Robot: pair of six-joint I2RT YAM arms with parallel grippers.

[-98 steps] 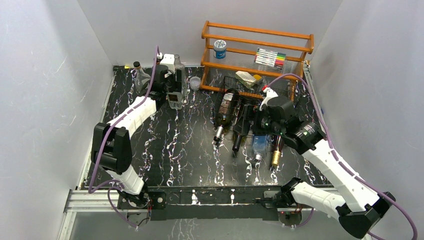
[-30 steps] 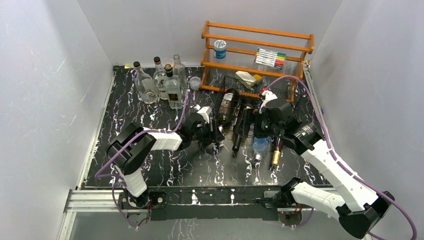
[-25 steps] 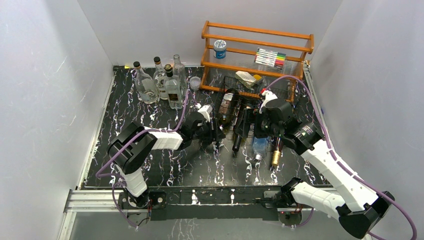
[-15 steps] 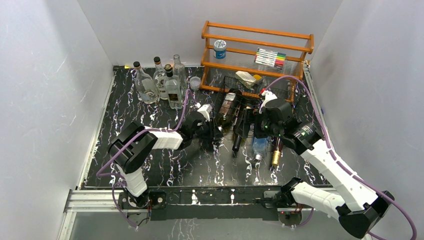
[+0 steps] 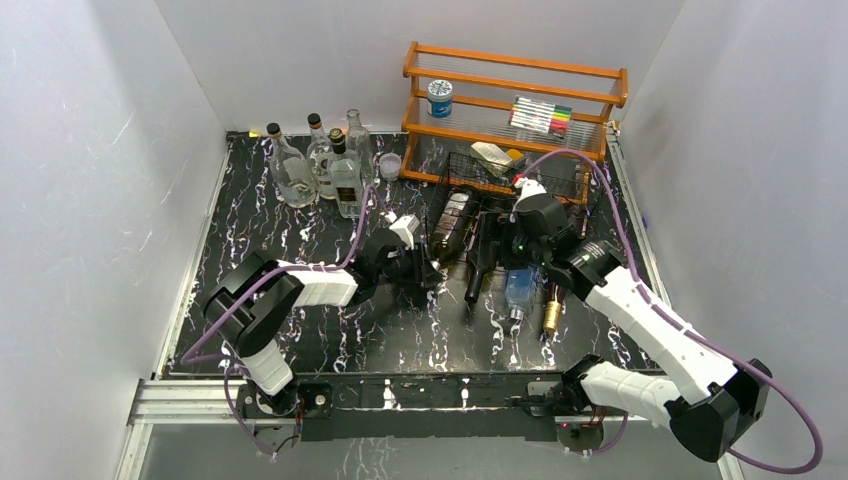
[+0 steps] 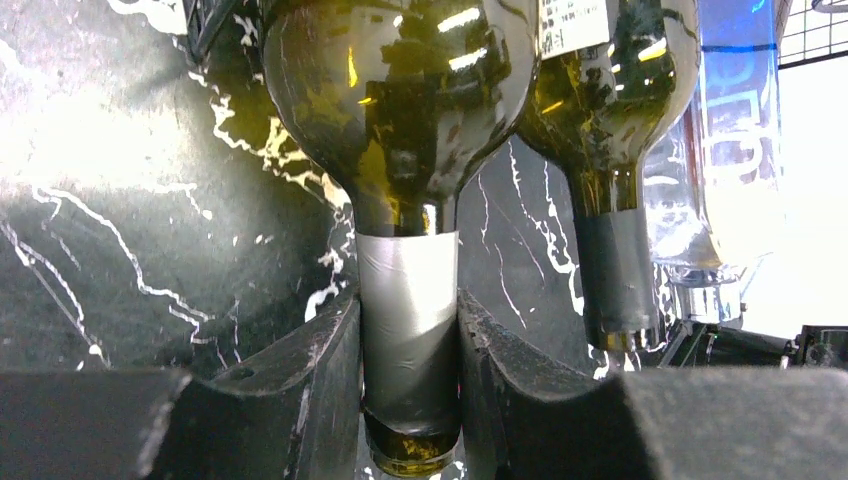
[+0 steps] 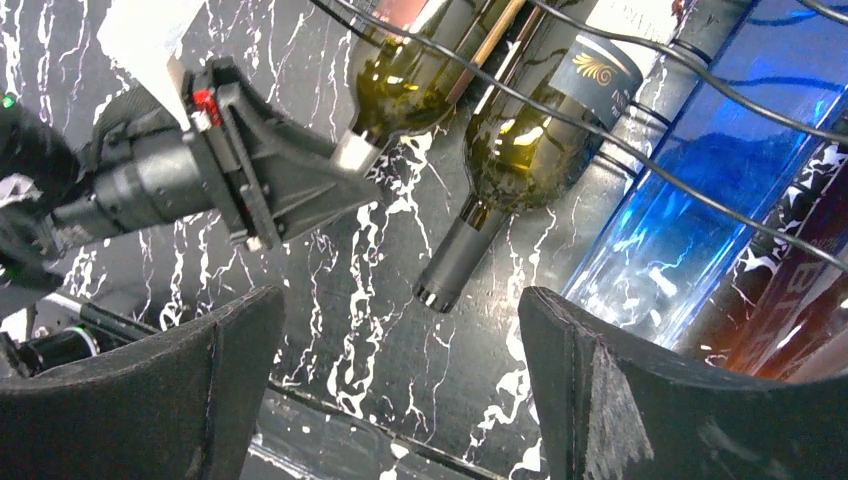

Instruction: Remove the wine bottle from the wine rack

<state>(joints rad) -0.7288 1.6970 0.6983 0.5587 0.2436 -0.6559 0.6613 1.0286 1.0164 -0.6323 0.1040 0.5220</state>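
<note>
Wine rack (image 5: 570,178), four lying bottles (image 5: 450,222), four standing bottles (image 5: 345,180)

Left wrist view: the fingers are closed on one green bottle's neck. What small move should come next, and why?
Probably a short pull of the left gripper straight back along the neck's axis, away from the wine rack. It clamps the foil neck of the wine bottle, whose body lies in a slot close beside a second bottle, so sideways motion might knock that.
</note>
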